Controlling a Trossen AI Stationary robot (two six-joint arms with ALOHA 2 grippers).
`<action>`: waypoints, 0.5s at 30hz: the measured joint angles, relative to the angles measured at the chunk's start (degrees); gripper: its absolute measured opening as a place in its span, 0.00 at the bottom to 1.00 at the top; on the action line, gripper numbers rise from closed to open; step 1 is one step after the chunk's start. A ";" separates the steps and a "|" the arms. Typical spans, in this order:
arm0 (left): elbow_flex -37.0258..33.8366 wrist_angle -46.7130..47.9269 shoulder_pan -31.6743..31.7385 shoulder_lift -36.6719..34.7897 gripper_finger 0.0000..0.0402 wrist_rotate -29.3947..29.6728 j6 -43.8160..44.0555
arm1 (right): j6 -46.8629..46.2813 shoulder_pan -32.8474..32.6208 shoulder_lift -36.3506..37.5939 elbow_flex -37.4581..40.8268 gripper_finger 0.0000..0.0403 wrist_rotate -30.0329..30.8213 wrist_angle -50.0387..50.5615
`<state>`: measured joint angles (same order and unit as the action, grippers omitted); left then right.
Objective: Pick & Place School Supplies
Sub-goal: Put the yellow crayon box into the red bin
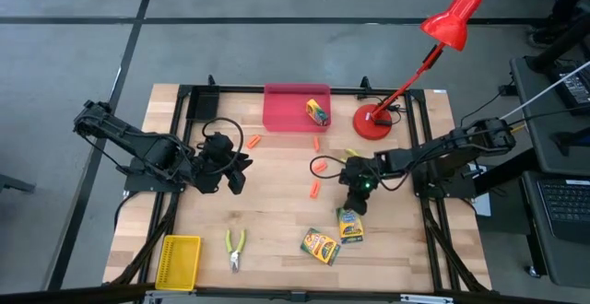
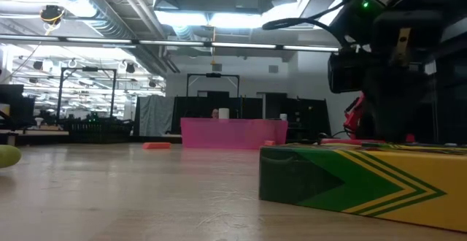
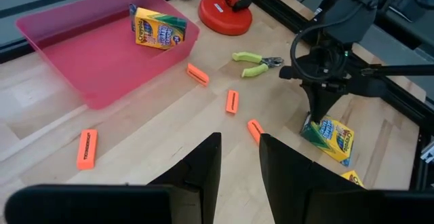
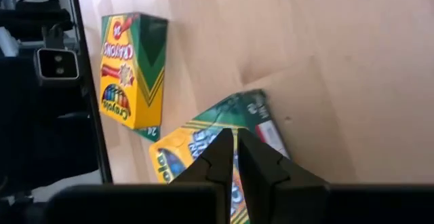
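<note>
Near the front of the wooden table (image 1: pixel 277 221), the right gripper (image 1: pixel 351 208) hovers shut and empty just above a crayon box (image 1: pixel 349 225); another crayon box (image 1: pixel 321 245) lies just beside. Left of that box, the left gripper (image 1: pixel 236 174) hovers, fingers slightly apart.

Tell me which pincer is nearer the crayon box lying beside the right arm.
Right. The right pincer is just above that crayon box, fingers shut with nothing between them. The left pincer hangs well across the table, over bare wood.

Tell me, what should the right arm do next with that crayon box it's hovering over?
Probably open, lower around it and close on it. The right gripper is shut and empty just above a crayon box lying on the table, and the pink bin, already holding one box, sits across the table.
</note>
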<state>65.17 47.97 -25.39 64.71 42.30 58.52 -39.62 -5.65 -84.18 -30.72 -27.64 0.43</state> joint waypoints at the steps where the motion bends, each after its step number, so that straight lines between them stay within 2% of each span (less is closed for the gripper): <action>1: 0.00 0.00 0.00 0.00 0.24 0.00 0.02 | 0.23 0.34 0.00 0.00 0.06 0.05 0.04; 15: 0.00 0.00 0.00 0.00 0.24 0.02 0.50 | -0.68 -0.91 0.00 0.02 0.05 -4.74 -0.94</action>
<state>65.17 47.97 -25.39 64.71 42.33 59.02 -40.29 -6.55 -84.18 -30.70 -32.38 -0.52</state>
